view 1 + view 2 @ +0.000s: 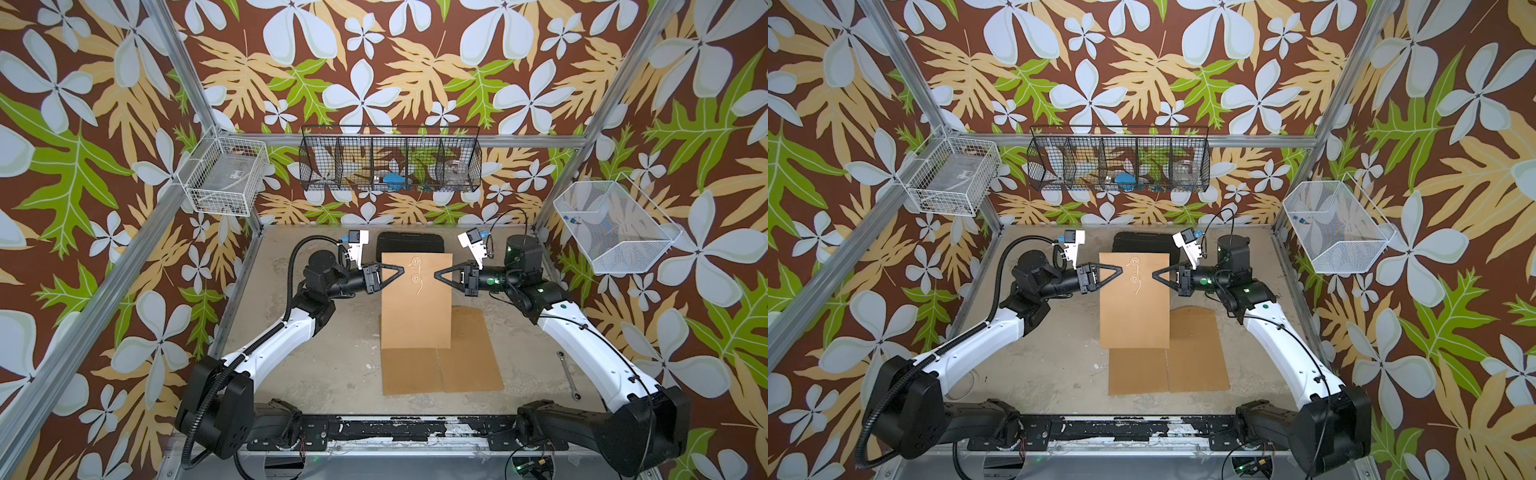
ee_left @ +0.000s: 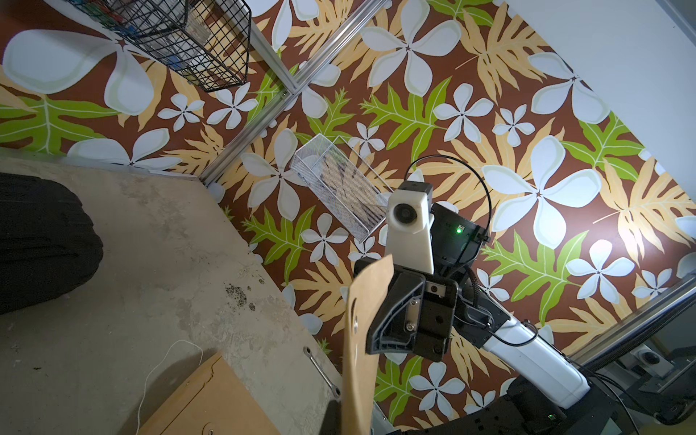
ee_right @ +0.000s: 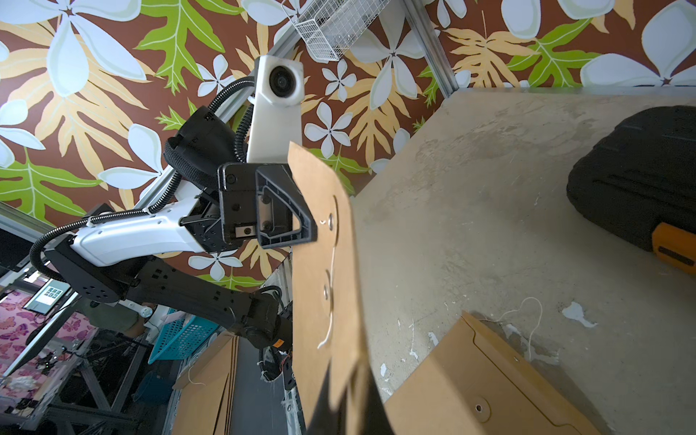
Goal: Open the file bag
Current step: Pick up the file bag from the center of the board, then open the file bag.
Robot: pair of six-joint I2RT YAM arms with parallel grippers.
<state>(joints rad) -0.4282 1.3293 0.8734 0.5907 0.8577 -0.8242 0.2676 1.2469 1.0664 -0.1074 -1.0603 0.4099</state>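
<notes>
The file bag (image 1: 415,307) (image 1: 1136,311) is a brown paper envelope held up above the table, flap end toward the back wall. It has two round button discs, and a white string (image 3: 330,320) hangs loose below them. My left gripper (image 1: 401,271) (image 1: 1120,271) is shut on the bag's left edge beside the buttons. My right gripper (image 1: 436,275) (image 1: 1154,275) is shut on the right edge opposite. Both wrist views show the bag (image 2: 356,361) (image 3: 324,271) nearly edge-on, running down into my own jaws, the left gripper (image 2: 352,423) and the right gripper (image 3: 350,412).
Two more brown envelopes (image 1: 411,370) (image 1: 473,353) lie flat on the table under and in front of the held bag. A black case (image 1: 409,243) sits behind it. A wrench (image 1: 568,374) lies near the right arm. Wire baskets (image 1: 390,160) hang on the walls.
</notes>
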